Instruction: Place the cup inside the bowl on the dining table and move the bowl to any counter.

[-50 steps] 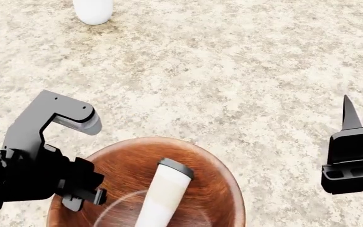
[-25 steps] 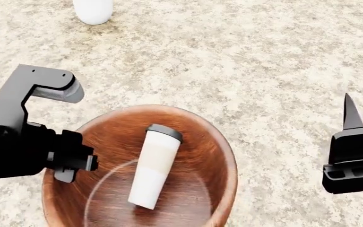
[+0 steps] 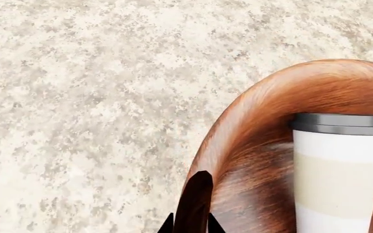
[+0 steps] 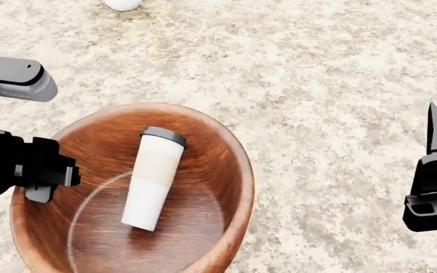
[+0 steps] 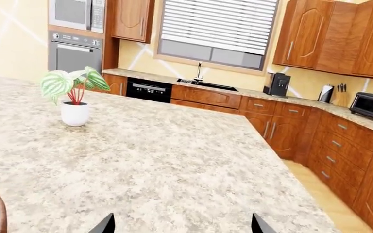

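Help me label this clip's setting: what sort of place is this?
A home kitchen, simulated. The right wrist view shows wood cabinets along the wall, a built-in oven, and a sink under a blinded window. The broad stone-topped dining table fills the foreground.

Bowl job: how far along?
Done: the cup lies on its side inside the wooden bowl. In hand: the left gripper pinches the bowl's rim. Left: the bowl sits over the dining table, not on a counter. The right gripper is open, empty.
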Robot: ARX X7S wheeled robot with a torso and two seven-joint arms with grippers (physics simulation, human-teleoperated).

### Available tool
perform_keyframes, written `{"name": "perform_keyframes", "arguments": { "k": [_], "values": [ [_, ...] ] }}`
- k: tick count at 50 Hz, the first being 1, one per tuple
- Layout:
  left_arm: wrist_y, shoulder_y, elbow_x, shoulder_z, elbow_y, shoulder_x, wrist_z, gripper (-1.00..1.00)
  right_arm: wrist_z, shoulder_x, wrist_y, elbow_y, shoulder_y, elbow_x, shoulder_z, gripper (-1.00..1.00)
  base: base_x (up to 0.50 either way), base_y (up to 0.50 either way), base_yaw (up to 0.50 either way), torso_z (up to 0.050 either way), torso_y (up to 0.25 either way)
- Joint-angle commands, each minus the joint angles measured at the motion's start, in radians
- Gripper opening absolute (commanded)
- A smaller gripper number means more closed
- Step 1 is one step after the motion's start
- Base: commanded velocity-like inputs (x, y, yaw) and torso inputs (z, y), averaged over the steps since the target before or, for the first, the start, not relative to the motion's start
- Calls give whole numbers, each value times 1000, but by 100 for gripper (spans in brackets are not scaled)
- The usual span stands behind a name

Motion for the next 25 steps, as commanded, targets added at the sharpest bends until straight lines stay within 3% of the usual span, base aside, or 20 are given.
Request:
{"name": "perform_keyframes", "arguments": {
  "k": [1, 9, 25],
  "values": [
    [12, -32, -25, -3, -18, -14, -7, -100, -16, 5, 8, -17, -49, 30, 71, 100, -476, -102, 0, 0, 0],
    [11, -39, -49, 2, -26, -14, -15, -100, -21, 6, 9, -13, -69, 32, 95, 100, -352, -385, 0, 2, 0],
    [18, -73, -45, 8, -42, -5, -8, -100, -46, -13, 2, -16, -109, 38, 147, 100, -102, -500, 0, 0, 0]
  ]
}}
